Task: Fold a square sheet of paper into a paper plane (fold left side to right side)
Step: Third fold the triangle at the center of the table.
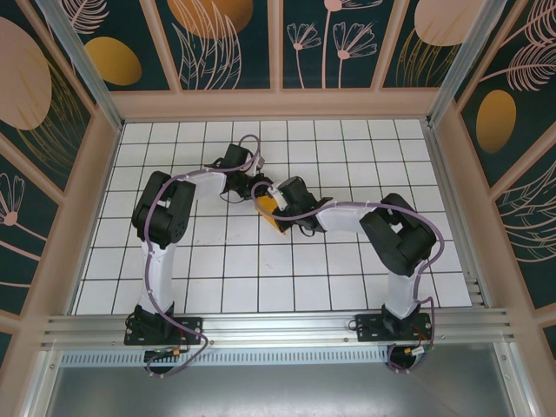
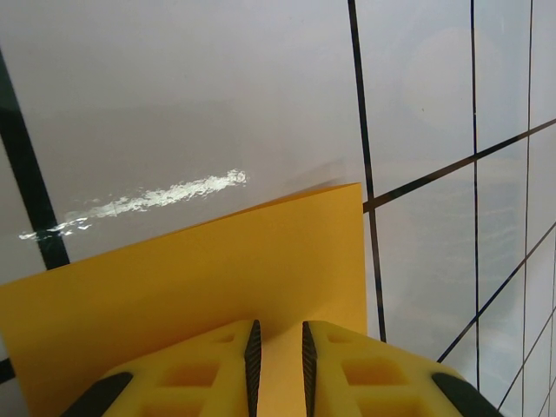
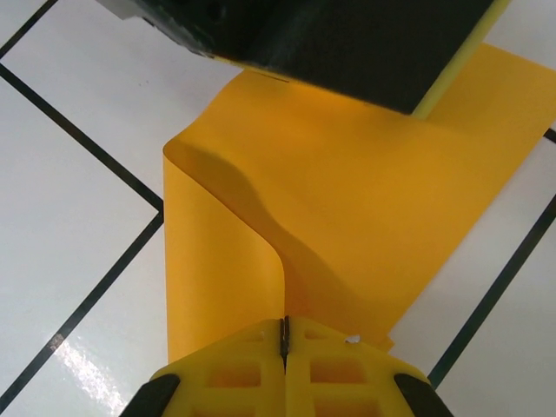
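1. Enclosure walls (image 1: 226, 43): I see dark panels printed with pale leaves and orange ovals, framed in light beige bars. They box in the table on three sides.
2. Table (image 1: 347, 261): glossy white top ruled into square tiles by thin black lines. It throws glare streaks in the left wrist view.
3. Rail (image 1: 278, 326): ribbed, brushed aluminium along the near edge, with both arm bases bolted to it.
4. Left arm (image 1: 161, 217) and right arm (image 1: 395, 234): black joints and white links with purple cable looped alongside. Both bend inward and meet near the middle of the table.
5. Square sheet of paper (image 3: 365, 200): thin, matte orange-yellow and unmarked. It sits on the central tiles between the two wrists. Its near left portion is lifted off the table and bowed into a soft, smooth hump with no sharp crease. The far part lies lower, passing beneath the other arm's dark wrist.
6. Right gripper (image 3: 284, 323): yellow fingers with moulded cut-outs, pressed fully together. The raised edge of the sheet runs straight into the seam, so it is pinching the paper.
7. Left gripper (image 2: 278, 328): same yellow fingers with black ribbed pads, standing a narrow slit apart. The sheet shows through the slit and spreads out ahead. I cannot tell whether the pads touch it.
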Controlling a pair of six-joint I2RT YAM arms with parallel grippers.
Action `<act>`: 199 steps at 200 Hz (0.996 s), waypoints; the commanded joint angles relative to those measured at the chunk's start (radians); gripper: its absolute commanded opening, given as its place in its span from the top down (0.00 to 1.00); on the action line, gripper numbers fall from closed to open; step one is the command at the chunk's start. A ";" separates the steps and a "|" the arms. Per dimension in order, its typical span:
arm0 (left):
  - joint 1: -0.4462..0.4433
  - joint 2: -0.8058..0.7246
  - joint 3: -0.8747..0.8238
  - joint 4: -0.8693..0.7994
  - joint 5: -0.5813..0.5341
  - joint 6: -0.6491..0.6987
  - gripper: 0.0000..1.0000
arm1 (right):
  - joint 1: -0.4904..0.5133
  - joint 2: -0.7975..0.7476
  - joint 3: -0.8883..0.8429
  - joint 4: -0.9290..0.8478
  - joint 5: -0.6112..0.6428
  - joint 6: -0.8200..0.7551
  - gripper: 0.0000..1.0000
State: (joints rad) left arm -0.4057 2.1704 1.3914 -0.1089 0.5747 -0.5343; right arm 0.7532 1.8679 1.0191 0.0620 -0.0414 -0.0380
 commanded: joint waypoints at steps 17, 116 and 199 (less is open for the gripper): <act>-0.005 0.042 -0.015 -0.049 -0.038 0.025 0.76 | -0.008 0.008 0.012 -0.013 -0.015 0.036 1.00; -0.005 0.045 -0.015 -0.048 -0.043 0.027 0.76 | -0.025 -0.002 -0.019 -0.003 -0.005 0.076 1.00; -0.005 0.045 -0.017 -0.048 -0.043 0.026 0.76 | -0.028 0.009 -0.026 -0.006 -0.006 0.083 1.00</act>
State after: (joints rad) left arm -0.4057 2.1704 1.3914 -0.1093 0.5716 -0.5339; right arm 0.7326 1.8679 1.0115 0.0624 -0.0467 0.0299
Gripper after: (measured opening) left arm 0.241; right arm 0.066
